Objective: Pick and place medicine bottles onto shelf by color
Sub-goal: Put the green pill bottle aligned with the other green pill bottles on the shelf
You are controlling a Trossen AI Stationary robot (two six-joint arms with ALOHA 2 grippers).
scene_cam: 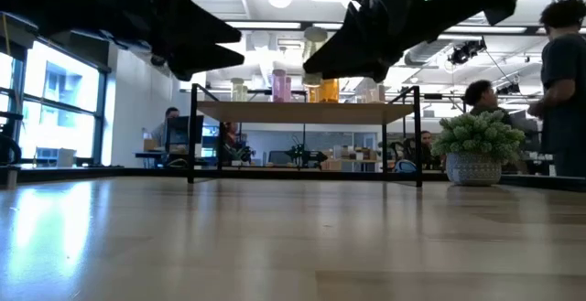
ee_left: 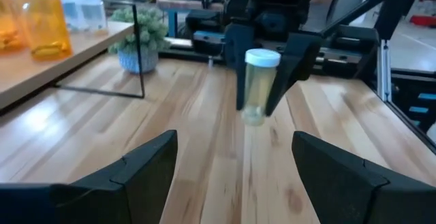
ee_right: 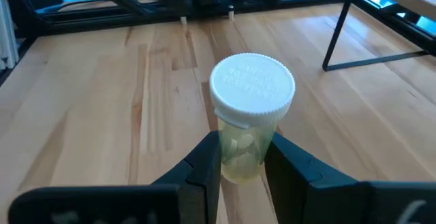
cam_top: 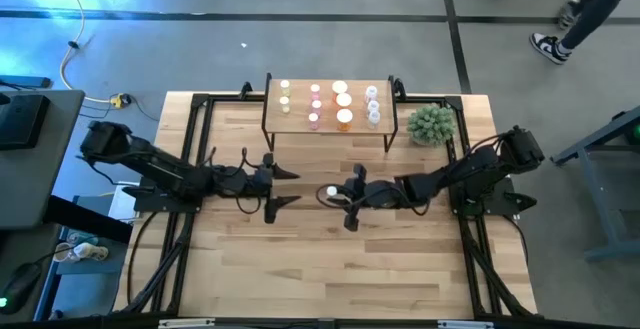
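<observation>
The shelf (cam_top: 330, 121) stands at the table's far middle, with yellowish (cam_top: 285, 97), pink (cam_top: 315, 104), orange (cam_top: 343, 104) and clear (cam_top: 372, 104) medicine bottles standing on it in rows. My right gripper (ee_right: 246, 166) is over the table's middle, shut on a yellowish white-capped bottle (ee_right: 248, 115), which also shows as the bottle (ee_left: 259, 84) in the left wrist view. My left gripper (cam_top: 290, 187) hangs open just left of it, fingers (ee_left: 136, 173) pointing at the bottle, nothing between them. My right gripper pinches the bottle's body (ee_right: 238, 156) below the white cap (ee_right: 252, 86) between its two fingers. The fingers come from the table's right, slanting a little down, one on each side of the body. The bottle stands nearly upright, cap up, lifted clear of the table.
A small potted plant (cam_top: 432, 124) sits right of the shelf. Black frame rails (cam_top: 195, 139) run along the table's left and right sides. People stand beyond the table (scene_cam: 563, 72). Bare wood lies in front of both grippers toward the near edge.
</observation>
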